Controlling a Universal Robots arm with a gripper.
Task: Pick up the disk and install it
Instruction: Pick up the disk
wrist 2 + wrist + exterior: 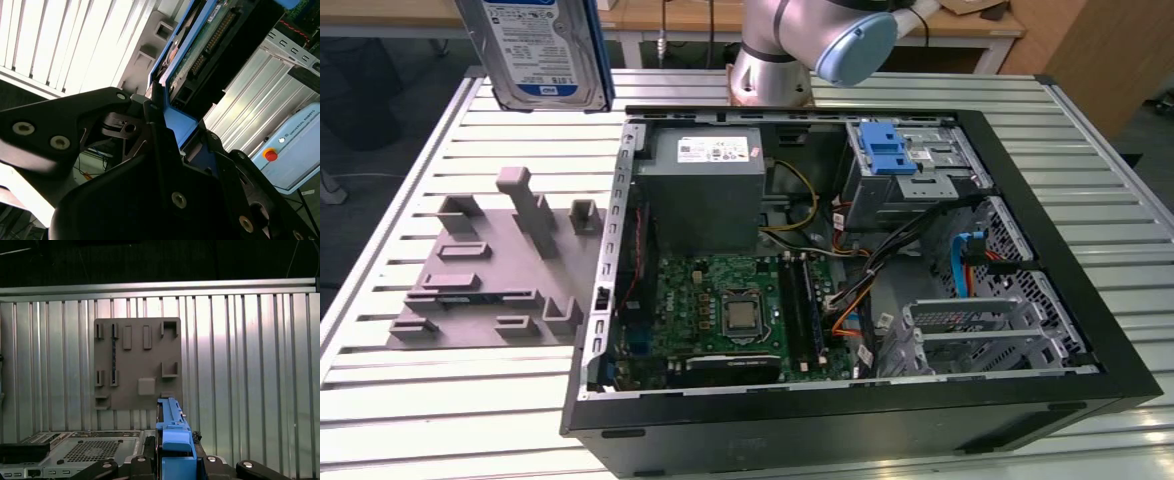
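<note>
Currently the disk (pixel 540 50) hangs upright in the air over the bench's (pixel 454 400) far corner on the exterior view's left, label toward the camera, above and apart from the grey tray (pixel 487 260) and the open case (pixel 854 425) just beside the tray. Tool (pixel 170 125) is clamped on the disk's blue carrier edge in the second wrist view, black jaws on either side of the blue frame. Case lies open side up with the motherboard (pixel 734 310) and power supply (pixel 700 190) exposed, and a blue-latched drive cage (pixel 901 160) at its far end near the arm (pixel 814 40).
</note>
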